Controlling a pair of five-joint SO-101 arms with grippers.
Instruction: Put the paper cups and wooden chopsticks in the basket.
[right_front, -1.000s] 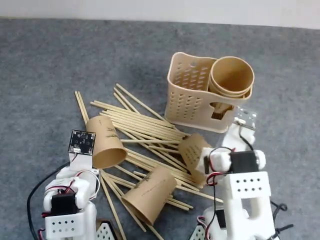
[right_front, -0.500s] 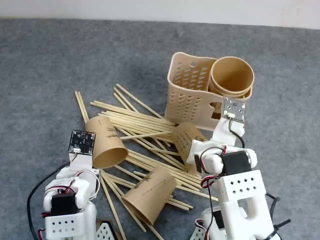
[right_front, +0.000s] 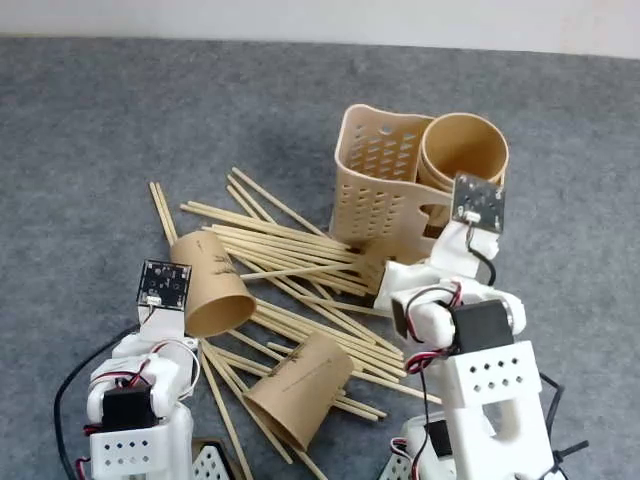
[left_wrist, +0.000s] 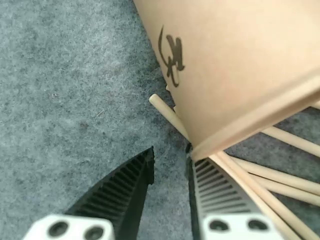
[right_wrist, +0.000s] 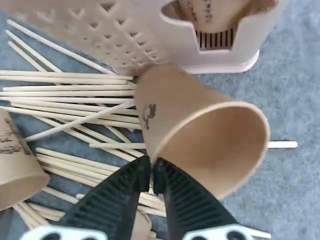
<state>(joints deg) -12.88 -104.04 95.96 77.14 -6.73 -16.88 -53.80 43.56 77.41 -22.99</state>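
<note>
Brown paper cup (left_wrist: 240, 65) nearest: lies on its side over pale wooden chopsticks (right_front: 290, 250), rim just beside the left gripper (left_wrist: 170, 155), parted by a narrow gap and empty. Farther out, second brown paper cup (right_wrist: 200, 130): sits pinched through its thin wall in the right gripper (right_wrist: 151, 167), closed on it, just beside the beige slotted plastic basket (right_wrist: 100, 30). Could buckle or slip from so slight a pinch, or strike the basket wall if carried across too low.
</note>
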